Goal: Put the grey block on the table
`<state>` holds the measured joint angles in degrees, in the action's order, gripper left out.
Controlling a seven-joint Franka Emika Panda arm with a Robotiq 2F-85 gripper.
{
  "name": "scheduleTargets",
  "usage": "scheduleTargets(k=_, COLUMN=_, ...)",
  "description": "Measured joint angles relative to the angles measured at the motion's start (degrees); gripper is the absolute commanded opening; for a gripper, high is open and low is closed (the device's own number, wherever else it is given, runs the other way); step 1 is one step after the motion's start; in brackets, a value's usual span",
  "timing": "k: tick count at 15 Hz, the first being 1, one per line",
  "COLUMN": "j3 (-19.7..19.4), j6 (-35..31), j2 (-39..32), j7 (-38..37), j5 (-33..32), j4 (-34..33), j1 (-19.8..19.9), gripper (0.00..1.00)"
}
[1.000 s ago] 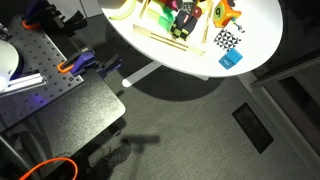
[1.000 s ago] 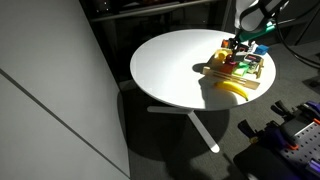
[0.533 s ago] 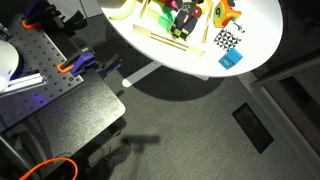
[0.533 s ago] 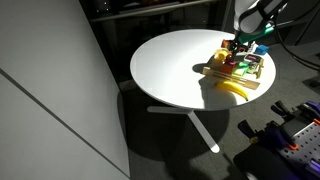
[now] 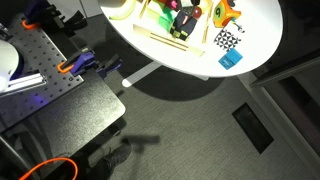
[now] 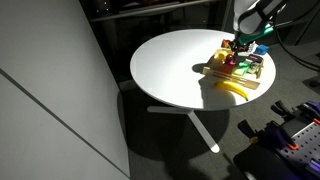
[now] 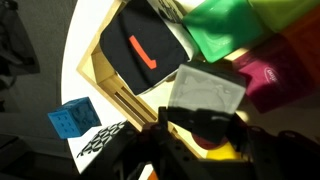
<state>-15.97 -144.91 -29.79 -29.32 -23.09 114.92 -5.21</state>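
In the wrist view the grey block (image 7: pixel 207 92) is a flat pale square held above the other toys in the wooden tray (image 7: pixel 108 82). Its near edge sits between the dark fingers of my gripper (image 7: pixel 200 124), which is shut on it. In an exterior view the gripper (image 6: pixel 240 43) hangs low over the tray (image 6: pixel 228 74), at the far right side of the round white table (image 6: pixel 170 70). The block itself is hidden under the gripper there. The table top (image 5: pixel 255 35) also shows in an exterior view, where the gripper (image 5: pixel 185 12) is cut off by the top edge.
Around the grey block lie a black piece with an orange mark (image 7: pixel 142 45), a green block (image 7: pixel 225 25) and a magenta block (image 7: pixel 265 80). A blue cube (image 7: pixel 74 118) and a checkered piece (image 5: pixel 228 40) lie on the table. A black perforated bench (image 5: pixel 45 75) stands beside the table.
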Motion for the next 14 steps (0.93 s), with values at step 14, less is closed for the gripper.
scheduleTargets(k=14, j3=2.65, j6=2.7, j2=7.71, j7=1.62, j5=0.44, j4=1.35, j1=-1.48, gripper=0.32)
